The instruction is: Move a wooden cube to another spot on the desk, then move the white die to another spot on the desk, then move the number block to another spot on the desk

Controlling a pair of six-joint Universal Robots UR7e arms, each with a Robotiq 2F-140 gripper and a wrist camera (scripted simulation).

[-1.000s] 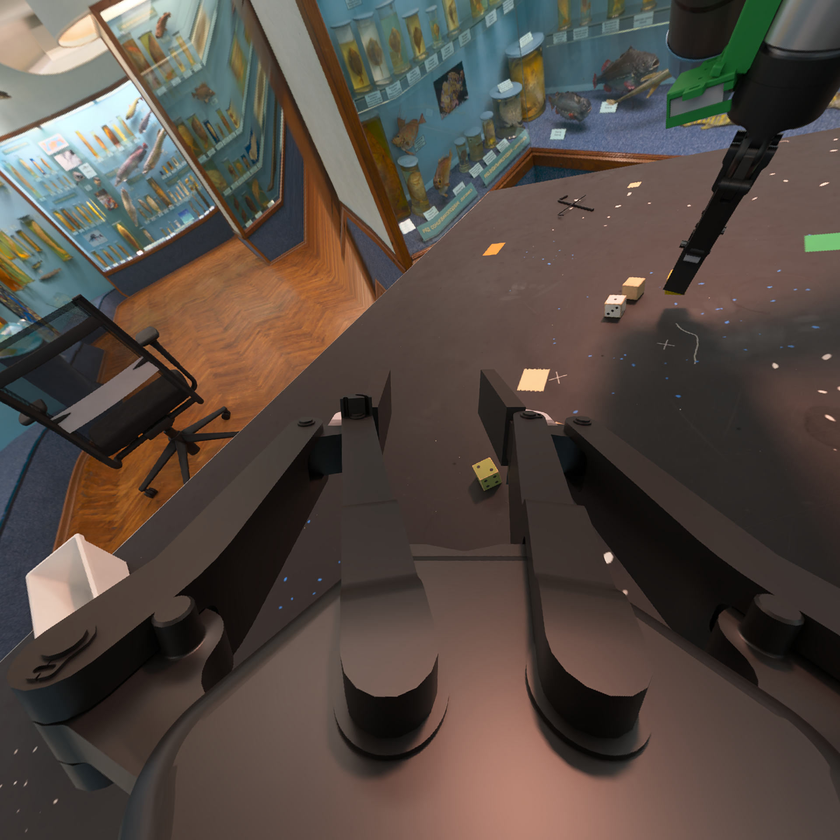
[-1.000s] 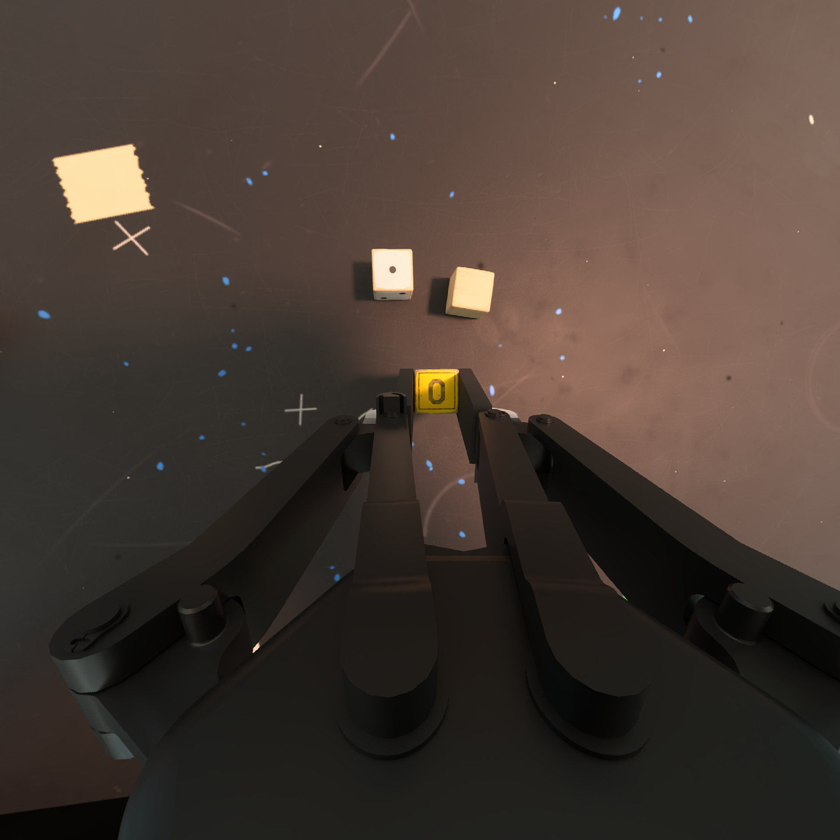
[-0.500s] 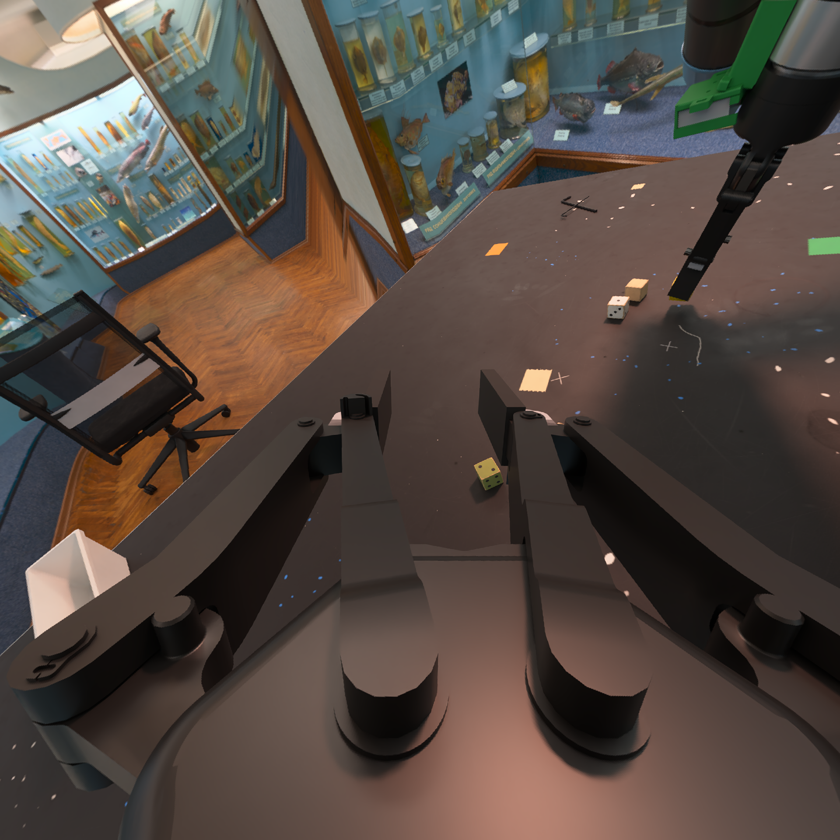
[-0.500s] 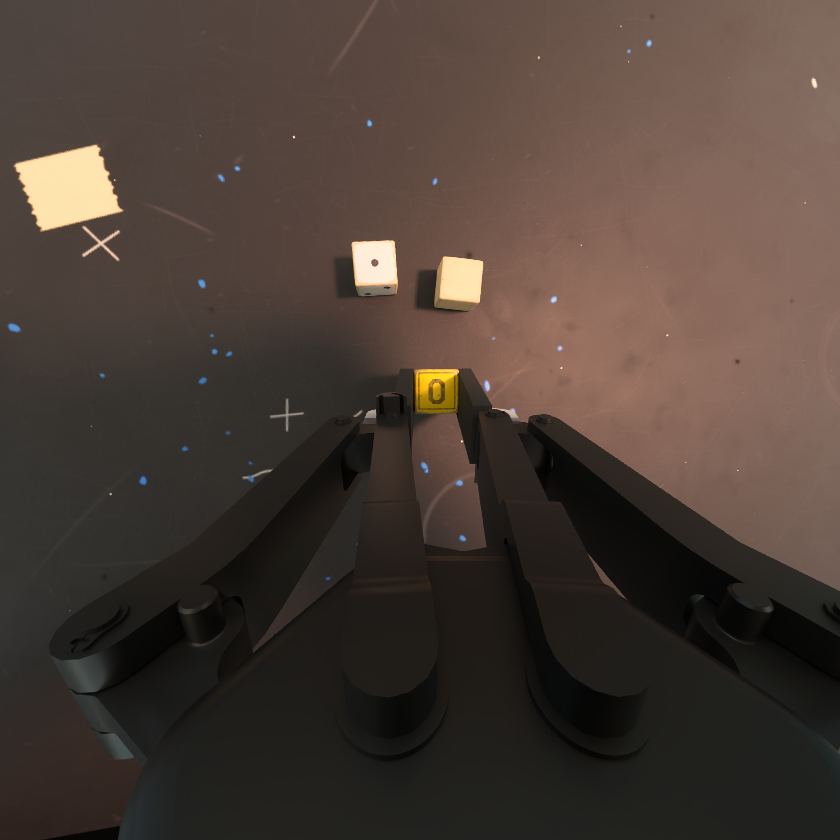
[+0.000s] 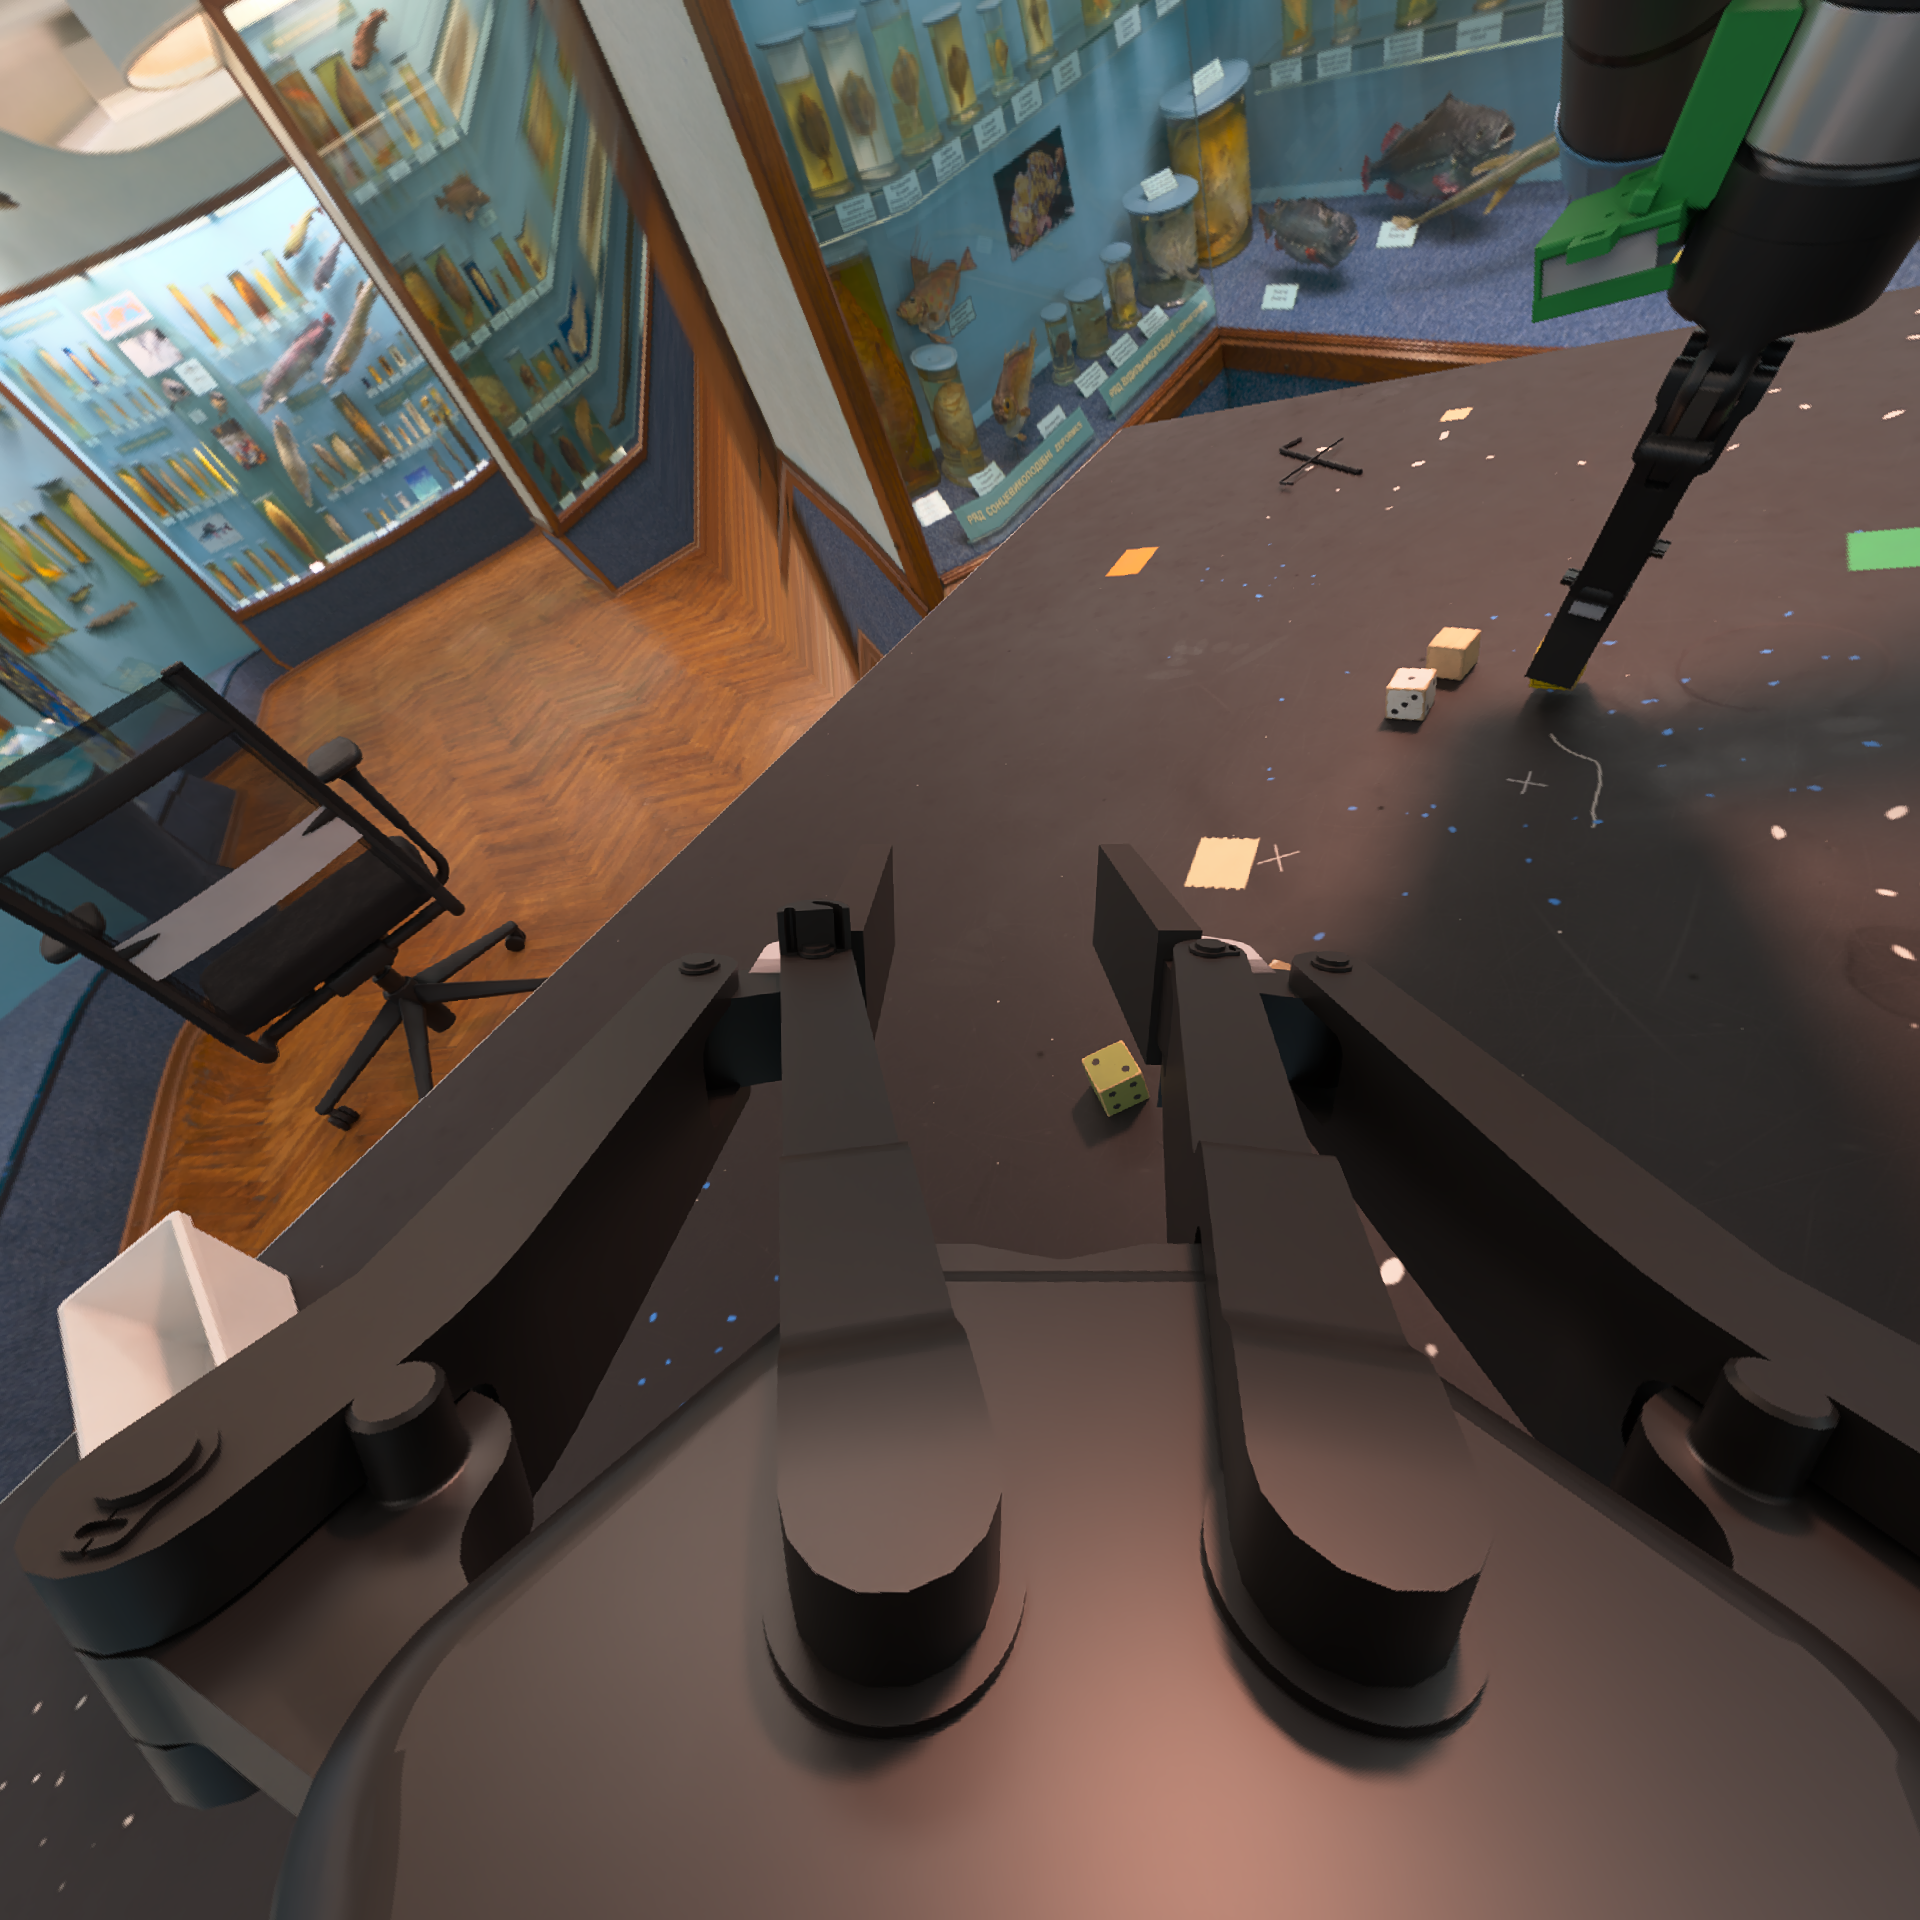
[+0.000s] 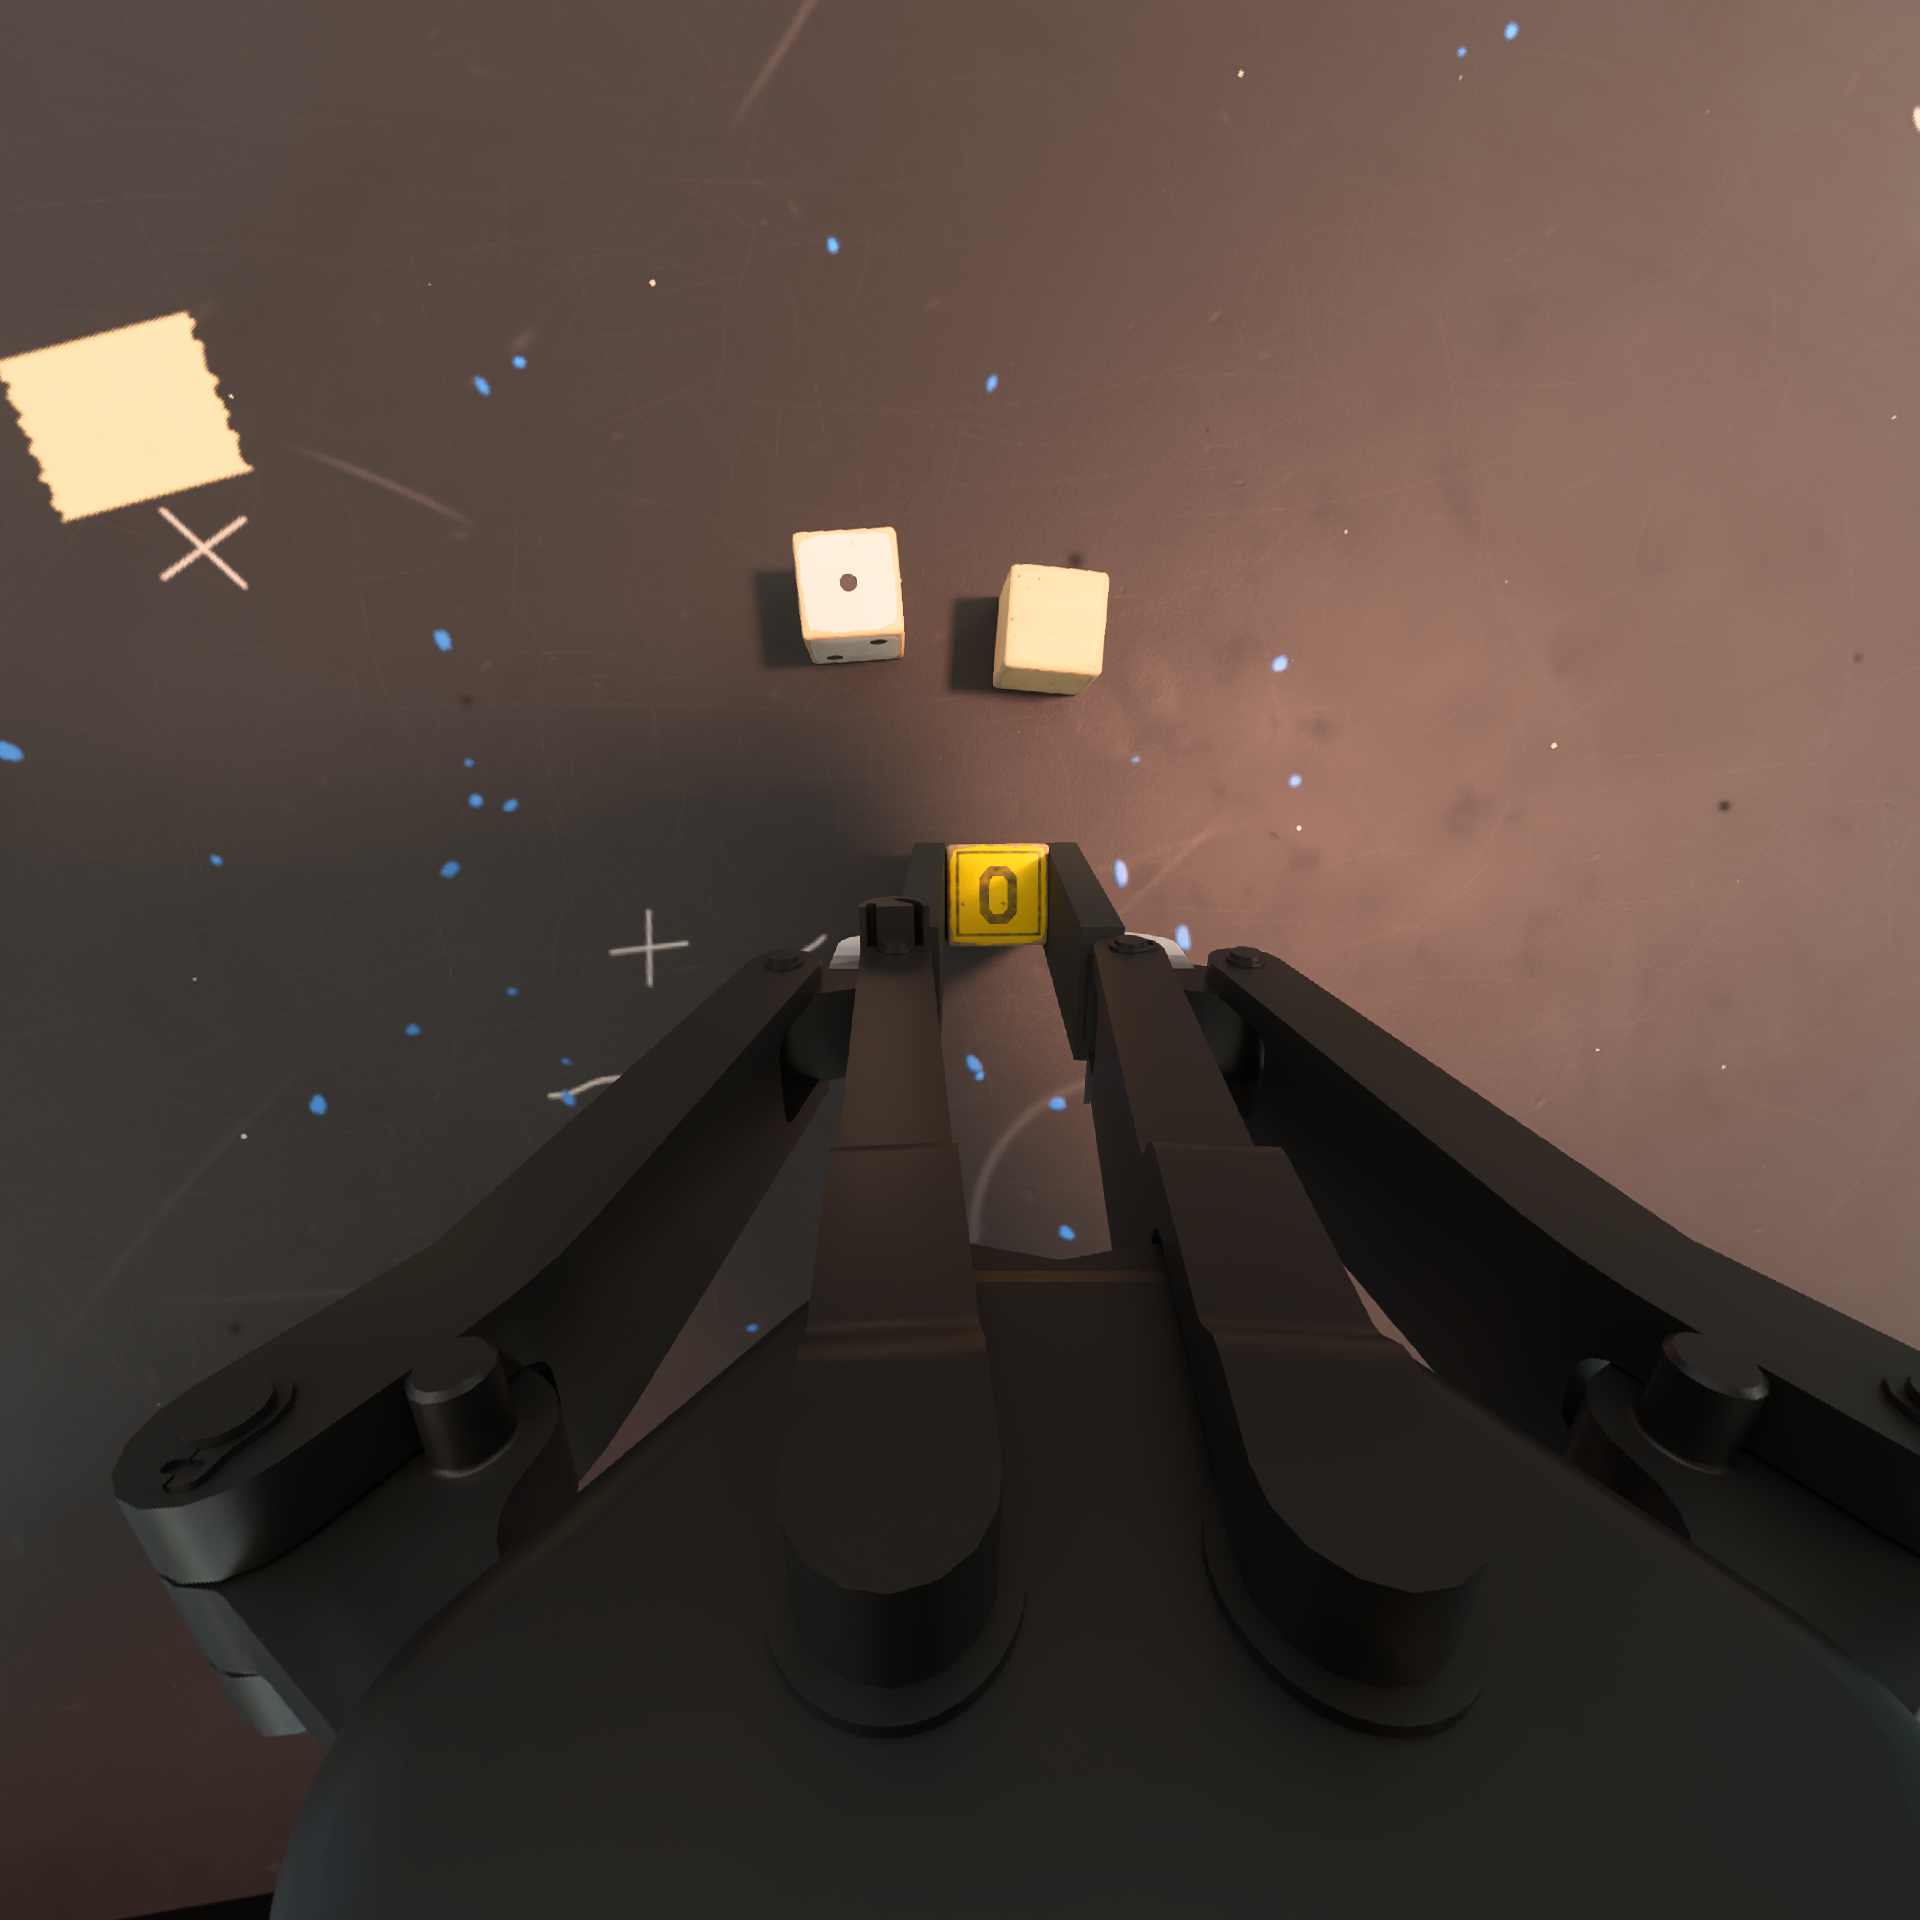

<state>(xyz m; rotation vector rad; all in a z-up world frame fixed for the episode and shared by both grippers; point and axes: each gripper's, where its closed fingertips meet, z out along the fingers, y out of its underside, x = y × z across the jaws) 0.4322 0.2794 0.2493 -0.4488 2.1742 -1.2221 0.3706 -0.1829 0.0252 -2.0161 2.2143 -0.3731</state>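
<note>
My right gripper (image 6: 997,902) is shut on the yellow number block (image 6: 997,891), low over the dark desk (image 6: 1455,520). In the left wrist view that gripper (image 5: 1555,670) reaches down with its tip at the desk surface, and a sliver of the block (image 5: 1551,683) shows. The white die (image 6: 847,592) and the plain wooden cube (image 6: 1049,629) sit side by side just beyond the block; they also show in the left wrist view, die (image 5: 1409,694) and cube (image 5: 1452,652). My left gripper (image 5: 1003,914) is open and empty, high above the desk.
A small yellow die (image 5: 1115,1077) lies on the desk below my left fingers. Flat cream (image 5: 1221,862), orange (image 5: 1131,561) and green (image 5: 1886,549) patches mark the desk. The desk edge (image 5: 727,810) runs diagonally at left, with an office chair (image 5: 312,883) beyond it.
My right gripper has moved down toward the desk with the number block still in it. The white die, wooden cube and left gripper have stayed in place.
</note>
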